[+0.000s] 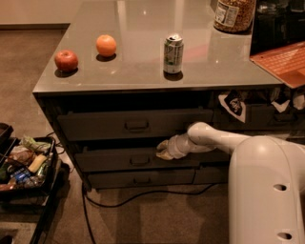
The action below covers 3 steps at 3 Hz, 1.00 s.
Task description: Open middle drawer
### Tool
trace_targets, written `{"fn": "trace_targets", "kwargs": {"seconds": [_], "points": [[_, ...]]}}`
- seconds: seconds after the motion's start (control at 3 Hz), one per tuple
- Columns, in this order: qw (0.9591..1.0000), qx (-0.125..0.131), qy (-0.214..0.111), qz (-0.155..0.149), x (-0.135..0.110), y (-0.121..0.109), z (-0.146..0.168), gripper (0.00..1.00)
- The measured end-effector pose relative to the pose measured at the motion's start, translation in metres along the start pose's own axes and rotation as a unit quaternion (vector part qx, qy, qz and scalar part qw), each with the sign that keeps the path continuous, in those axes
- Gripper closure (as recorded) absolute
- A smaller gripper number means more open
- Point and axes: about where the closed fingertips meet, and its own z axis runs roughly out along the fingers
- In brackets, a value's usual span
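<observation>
On the flat grey worktop (143,76), a round red apple (66,60) sits at the left. A round orange fruit (106,45) lies to its right and further back, with a silver-green metal can (173,53) further right. A labelled jar (233,14) stands at the back right. Below, the wide dark grey middle drawer (105,160) lies between two others. The white arm's pincer (166,150) is at its upper edge, right of the pull. A black floor tray (51,167) lies left.

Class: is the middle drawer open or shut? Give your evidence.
Slightly open: the front of the middle drawer stands a little forward of the bottom drawer, a dark gap above it. The gripper is at its top edge.
</observation>
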Motion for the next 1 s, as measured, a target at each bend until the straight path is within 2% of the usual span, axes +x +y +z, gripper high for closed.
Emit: {"fn": "trace_targets", "kwargs": {"seconds": [0.33, 0.67, 1.0], "points": [[1.0, 0.0, 0.0, 0.0, 0.0, 0.0, -0.002, 0.68], [0.9996, -0.024, 0.004, 0.014, -0.001, 0.021, 0.0, 0.66], [0.9996, -0.024, 0.005, 0.014, -0.002, 0.02, -0.004, 0.64]]}}
